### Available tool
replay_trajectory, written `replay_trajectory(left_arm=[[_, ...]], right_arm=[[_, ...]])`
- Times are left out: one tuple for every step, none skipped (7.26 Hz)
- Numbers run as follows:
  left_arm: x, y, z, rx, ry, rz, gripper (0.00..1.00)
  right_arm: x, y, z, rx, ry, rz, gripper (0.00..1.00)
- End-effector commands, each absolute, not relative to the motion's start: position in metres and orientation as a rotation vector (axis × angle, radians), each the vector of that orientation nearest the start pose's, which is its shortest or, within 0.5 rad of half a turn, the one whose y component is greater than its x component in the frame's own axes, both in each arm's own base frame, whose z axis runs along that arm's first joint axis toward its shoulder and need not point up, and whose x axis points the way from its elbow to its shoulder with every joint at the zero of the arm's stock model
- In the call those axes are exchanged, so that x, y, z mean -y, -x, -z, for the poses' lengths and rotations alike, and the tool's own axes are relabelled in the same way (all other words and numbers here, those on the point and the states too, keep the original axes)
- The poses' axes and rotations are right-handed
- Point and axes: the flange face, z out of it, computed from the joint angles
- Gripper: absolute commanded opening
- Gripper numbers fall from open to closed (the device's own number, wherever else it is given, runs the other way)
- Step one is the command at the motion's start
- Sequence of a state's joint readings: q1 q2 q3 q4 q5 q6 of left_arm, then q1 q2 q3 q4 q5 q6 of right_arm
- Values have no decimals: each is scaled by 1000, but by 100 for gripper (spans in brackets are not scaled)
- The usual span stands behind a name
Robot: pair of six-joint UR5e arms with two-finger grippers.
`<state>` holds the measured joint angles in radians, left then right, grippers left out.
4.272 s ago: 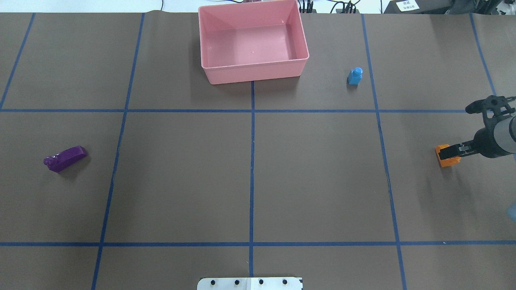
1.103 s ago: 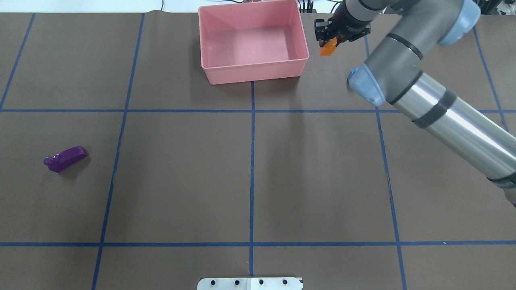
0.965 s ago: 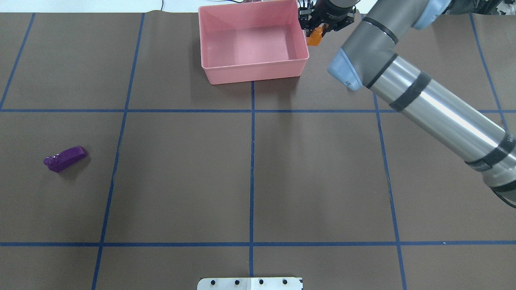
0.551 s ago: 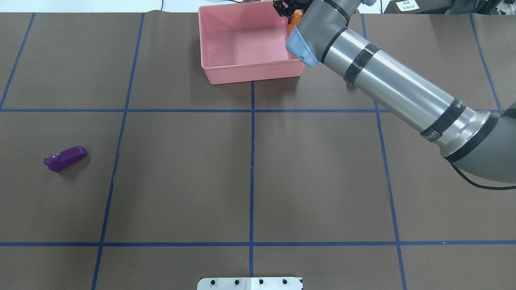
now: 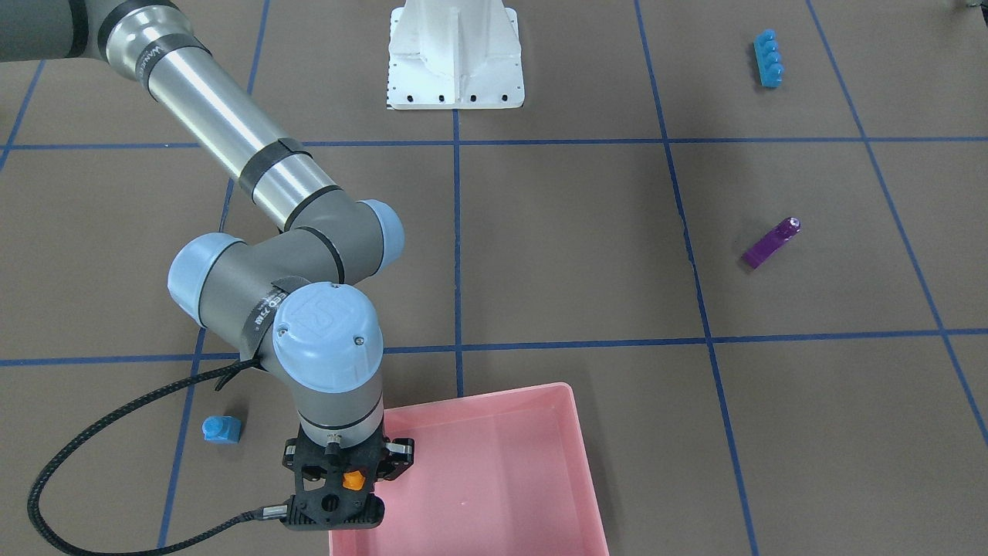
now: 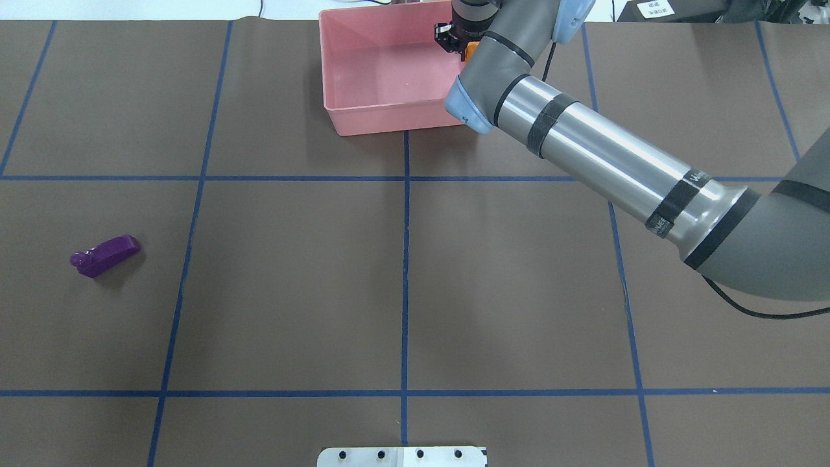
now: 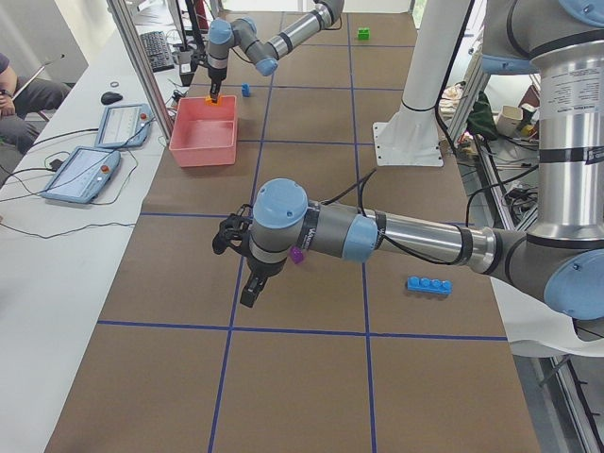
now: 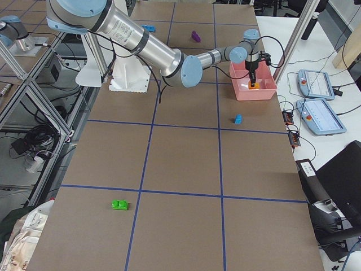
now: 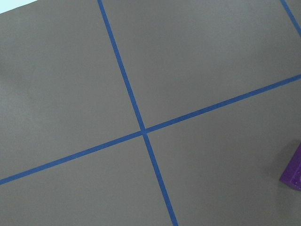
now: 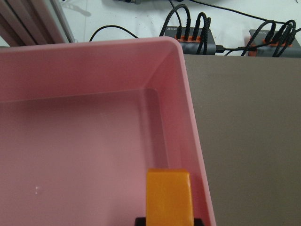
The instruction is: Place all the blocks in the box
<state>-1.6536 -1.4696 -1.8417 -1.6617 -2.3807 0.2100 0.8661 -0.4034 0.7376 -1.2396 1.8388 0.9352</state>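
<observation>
My right gripper (image 5: 345, 485) is shut on the orange block (image 10: 169, 192) and holds it over the inside of the pink box (image 6: 376, 74), close to its right wall (image 10: 190, 122). The box holds nothing else that I can see. A slim purple block (image 6: 105, 255) lies at the table's left. Beside it hangs my left gripper (image 7: 248, 294), which shows only in the exterior left view; it is open. A small blue block (image 5: 221, 428) stands right of the box. A long blue block (image 5: 767, 58) and a green block (image 8: 119, 205) lie near the robot's side.
The white robot base (image 5: 455, 58) stands at the table's near middle. The right arm's long silver link (image 6: 603, 162) stretches over the table's right half. Tablets (image 7: 85, 170) and cables lie on the white bench beyond the box.
The right arm lifted the orange block from the table's right edge and carried it left and far. In the last second it crossed the box's right wall.
</observation>
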Motion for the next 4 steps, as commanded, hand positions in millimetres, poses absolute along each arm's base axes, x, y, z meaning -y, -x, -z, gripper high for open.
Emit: replay_trajectory(left_arm=[[451, 99, -560, -762, -360, -225, 100], [451, 99, -560, -762, -362, -225, 100], [451, 99, -560, -762, -360, -225, 100], [453, 99, -558, -761, -366, -227, 100]], right_arm=[[749, 511, -218, 653, -260, -121, 68], [749, 511, -218, 650, -256, -125, 98], [749, 509, -217, 652, -258, -126, 99], [750, 505, -208, 662, -269, -126, 99]])
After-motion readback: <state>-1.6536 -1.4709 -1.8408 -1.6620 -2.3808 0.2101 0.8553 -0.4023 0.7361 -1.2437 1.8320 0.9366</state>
